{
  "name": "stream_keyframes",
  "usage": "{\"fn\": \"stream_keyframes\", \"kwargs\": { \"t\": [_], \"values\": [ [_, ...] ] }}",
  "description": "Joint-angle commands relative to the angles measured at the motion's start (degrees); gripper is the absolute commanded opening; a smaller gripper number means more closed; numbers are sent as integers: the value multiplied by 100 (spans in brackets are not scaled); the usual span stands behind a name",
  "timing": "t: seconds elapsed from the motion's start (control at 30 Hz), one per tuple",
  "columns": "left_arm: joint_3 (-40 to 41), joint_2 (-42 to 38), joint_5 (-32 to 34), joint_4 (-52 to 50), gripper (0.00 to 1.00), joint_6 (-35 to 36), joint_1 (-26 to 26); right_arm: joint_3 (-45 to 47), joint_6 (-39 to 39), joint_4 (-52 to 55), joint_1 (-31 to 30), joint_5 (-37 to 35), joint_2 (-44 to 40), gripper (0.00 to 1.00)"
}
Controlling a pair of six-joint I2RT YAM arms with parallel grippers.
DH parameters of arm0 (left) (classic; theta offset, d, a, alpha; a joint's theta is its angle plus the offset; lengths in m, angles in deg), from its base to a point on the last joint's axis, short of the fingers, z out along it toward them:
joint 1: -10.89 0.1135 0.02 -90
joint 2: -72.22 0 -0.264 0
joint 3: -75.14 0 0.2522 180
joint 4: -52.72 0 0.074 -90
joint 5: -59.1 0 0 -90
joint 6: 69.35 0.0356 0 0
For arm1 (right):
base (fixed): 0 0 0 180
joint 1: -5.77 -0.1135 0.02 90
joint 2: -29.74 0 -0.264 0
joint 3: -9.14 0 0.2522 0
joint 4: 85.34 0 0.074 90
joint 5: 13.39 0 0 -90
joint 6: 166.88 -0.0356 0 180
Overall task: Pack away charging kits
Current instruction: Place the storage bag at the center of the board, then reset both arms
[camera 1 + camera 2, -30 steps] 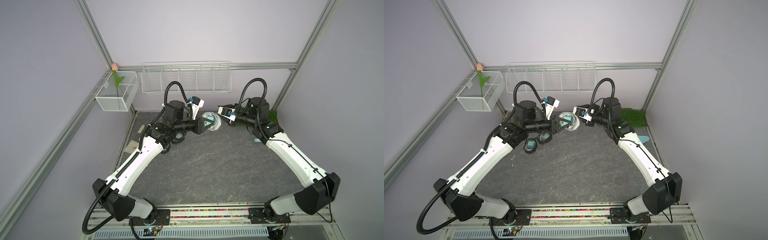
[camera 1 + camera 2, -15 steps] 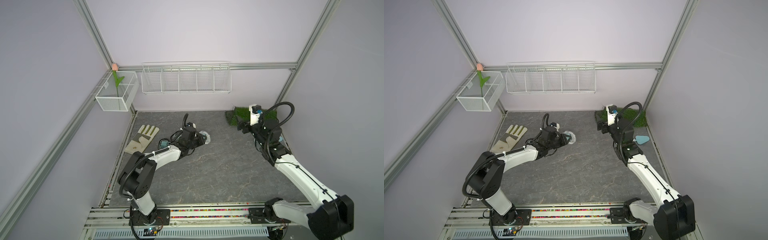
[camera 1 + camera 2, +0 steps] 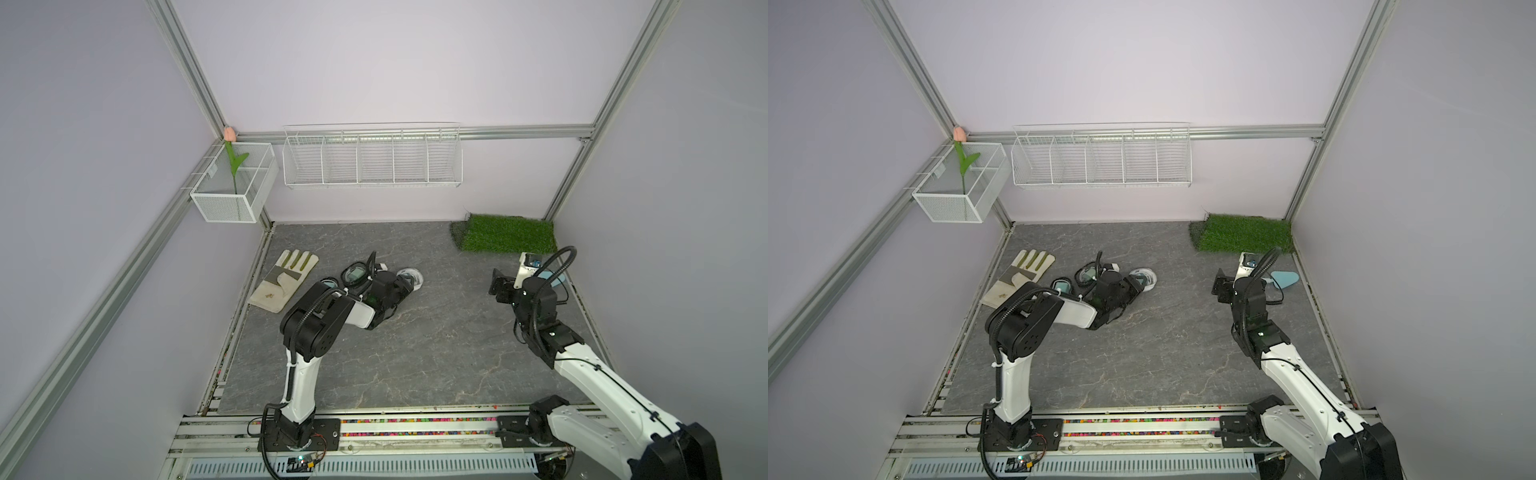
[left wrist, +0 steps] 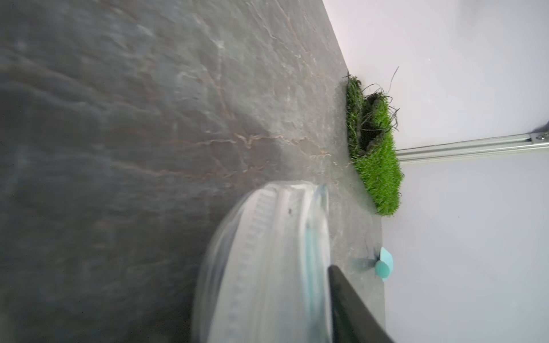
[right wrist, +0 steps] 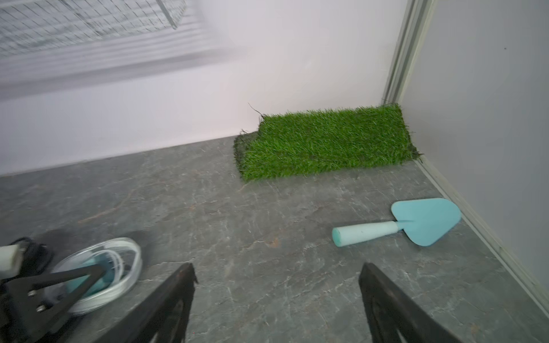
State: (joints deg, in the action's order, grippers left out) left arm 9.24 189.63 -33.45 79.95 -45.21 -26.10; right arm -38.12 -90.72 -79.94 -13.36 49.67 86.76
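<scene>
One white case (image 3: 410, 277) now down, right claw (image 5: 277, 268) withdrawn, spread wide

The white case (image 4: 261, 267) looks blurry and cut off. I can't see the tips of my left gripper (image 3: 404, 286). My right arm (image 3: 536, 303) half hides the trowel (image 3: 559, 277).

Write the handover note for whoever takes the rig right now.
Left gripper: at the white case, which lies on the table; grip unclear.
Right gripper: open, empty, by the trowel.
Black cases: on the table between the glove and the white case.
Done: all three cases show teal contents; no loose parts seen.
Left: confirm the cases are closed, which these views do not show.
</scene>
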Motion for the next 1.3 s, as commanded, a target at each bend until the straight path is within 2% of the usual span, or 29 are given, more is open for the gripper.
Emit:
{"fn": "stream_keyframes", "kwargs": {
  "t": [0.0,0.1,0.17,0.2,0.23,0.3,0.37,0.4,0.43,0.5,0.57,0.6,0.67,0.73,0.77,0.8,0.83,0.87,0.9,0.97,1.0,1.07,1.1,1.13,1.17,1.2,1.27],
  "values": [
    [450,-462,791,-815,70,-185,-115,148,330,-364,152,-873,74,89],
    [709,-1343,1793,-2248,80,-189,-440,475,750,-1093,552,-708,294,89],
    [718,-1777,2142,-3337,83,-361,-637,554,925,-1375,697,-995,612,89],
    [780,-1943,2295,-3690,94,-448,-742,530,1043,-1393,936,-920,818,89],
    [897,-2085,2365,-3831,100,-504,-825,491,1119,-1389,1076,-809,1036,89],
    [1166,-2357,2516,-4002,100,-564,-888,540,1087,-1523,1255,-733,1372,89],
    [1467,-2790,2785,-4256,100,-625,-896,967,1056,-2455,1314,-567,1705,89],
    [1620,-3124,3026,-4419,100,-595,-897,1232,1076,-3253,1352,-385,1993,89],
    [1713,-3491,3362,-4784,100,-605,-895,1359,1292,-3801,1304,-433,2152,89],
    [1781,-4207,4067,-5482,100,-402,-897,1314,1398,-3592,1281,-27,2128,89],
    [1873,-4918,4824,-5830,100,136,-866,1619,1520,-4904,1338,69,2699,89],
    [1954,-5295,5174,-5834,100,619,-828,1586,1703,-5213,1354,349,2999,89],
    [2161,-5831,5608,-5572,100,1480,-663,1269,1491,-4159,1536,859,2822,89],
    [2389,-6220,5410,-5160,100,2549,-159,1440,1550,-5146,1585,797,3305,89],
    [2569,-6330,5199,-4885,99,2886,50,1434,1586,-5044,1533,755,3293,89],
    [2900,-6400,5259,-4554,93,3251,179,1322,1488,-4481,1543,799,3088,89],
    [3292,-6471,5820,-4019,100,3298,203,1321,1462,-4523,1573,843,3087,89],
    [3677,-6581,6422,-3652,100,2760,246,1383,1521,-4846,1559,805,3194,89],
    [4315,-6819,6453,-2704,100,2756,374,1396,1545,-4896,1556,791,3226,89],
    [5380,-7356,5095,-195,100,3860,889,1323,1474,-4557,1580,849,3106,89],
    [5441,-7769,4835,0,100,4082,1096,1339,1488,-4676,1590,857,3160,89],
    [4490,-8447,4677,-2314,100,3750,1375,1351,1499,-4704,1588,855,3172,89],
    [3905,-8588,4238,-3132,100,4455,1538,1330,1486,-4630,1597,861,3141,89],
    [3594,-8562,4322,-3421,100,4949,1589,1338,1492,-4656,1593,861,3154,89],
    [3579,-8472,4622,-3293,100,5253,1591,1350,1499,-4714,1591,853,3174,89],
    [3834,-8265,4843,-2650,100,5655,1632,1342,1499,-4693,1595,856,3168,89],
    [4597,-7615,4482,-1072,100,6227,1947,1337,1497,-4671,1590,857,3158,89]
  ]
}}
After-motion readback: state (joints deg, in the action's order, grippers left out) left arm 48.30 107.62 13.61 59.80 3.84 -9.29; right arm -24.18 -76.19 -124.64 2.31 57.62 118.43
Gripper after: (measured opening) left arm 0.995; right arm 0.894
